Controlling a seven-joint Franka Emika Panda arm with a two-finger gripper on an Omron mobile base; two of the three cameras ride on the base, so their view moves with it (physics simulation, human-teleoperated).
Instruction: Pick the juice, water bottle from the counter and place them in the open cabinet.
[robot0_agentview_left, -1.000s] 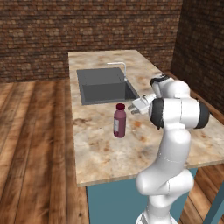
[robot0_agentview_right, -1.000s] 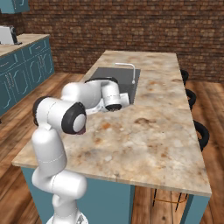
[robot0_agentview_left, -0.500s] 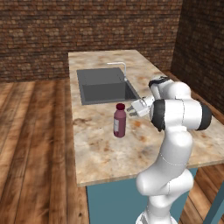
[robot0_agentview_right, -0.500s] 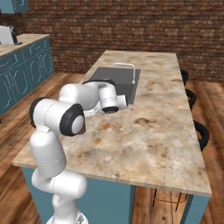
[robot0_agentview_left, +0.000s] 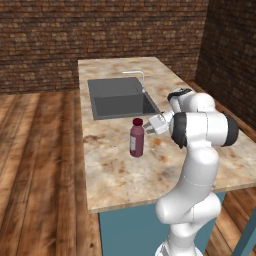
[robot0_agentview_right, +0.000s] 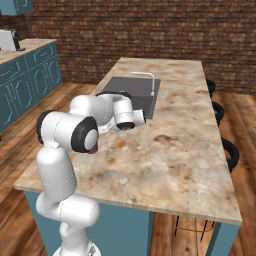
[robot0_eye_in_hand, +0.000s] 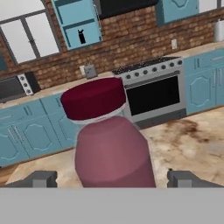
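The juice (robot0_agentview_left: 136, 139), a maroon bottle with a round maroon cap, stands upright on the beige marbled counter (robot0_agentview_left: 131, 176) just in front of the sink. My gripper (robot0_agentview_left: 147, 130) is level with its upper part at its right side, open. In the hand view the juice (robot0_eye_in_hand: 112, 148) looms close and centred, and one fingertip (robot0_eye_in_hand: 42, 178) shows on each side of it, apart from it. Far across the room, the open cabinet (robot0_eye_in_hand: 78, 26) hangs on the brick wall with the black water bottle (robot0_eye_in_hand: 82, 37) standing inside. In the right base view my arm hides the juice.
A sink (robot0_agentview_left: 120, 98) with a faucet (robot0_agentview_left: 138, 78) is set into the counter behind the juice. Black stools (robot0_agentview_right: 227, 152) line the island's right side. A stove (robot0_eye_in_hand: 153, 89), a microwave (robot0_eye_in_hand: 16, 86) and teal base cabinets stand along the far wall.
My gripper has crept a little closer to the juice, still open. The bottle has not moved.
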